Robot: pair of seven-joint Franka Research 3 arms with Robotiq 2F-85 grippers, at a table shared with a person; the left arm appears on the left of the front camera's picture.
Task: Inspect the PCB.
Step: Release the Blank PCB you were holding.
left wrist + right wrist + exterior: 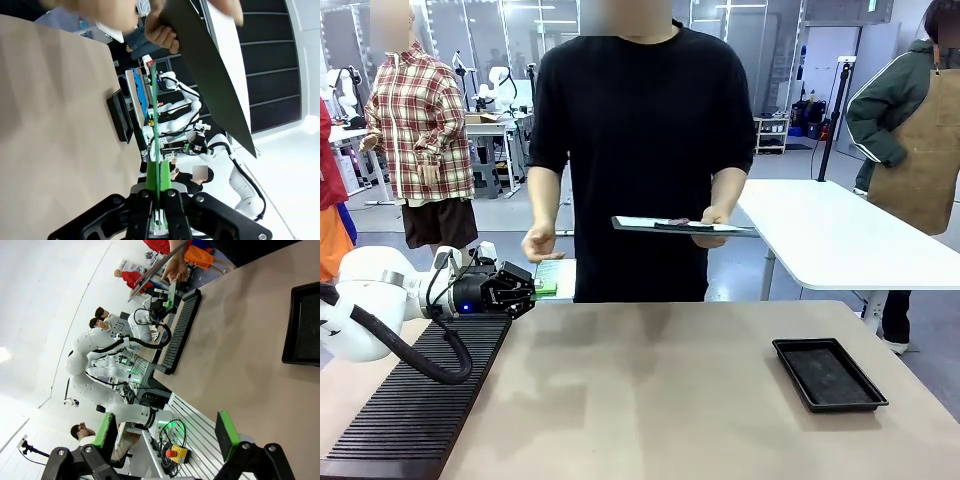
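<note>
The PCB (548, 277) is held over the table's (650, 400) far left edge. It is clamped at one end by the left gripper (515, 290), which is clenched on it. In the left wrist view the board is seen edge-on, projecting straight out from the jaws. The right gripper (165, 432) is released, with nothing between its pads. The person's hand (538, 242) hovers just above the board, and no contact is apparent. A clipboard (685, 226) is held in the other hand. The board is judged light, thin, stiff and fragile. It is best taken by its bare free edges, with faces and components left untouched.
</note>
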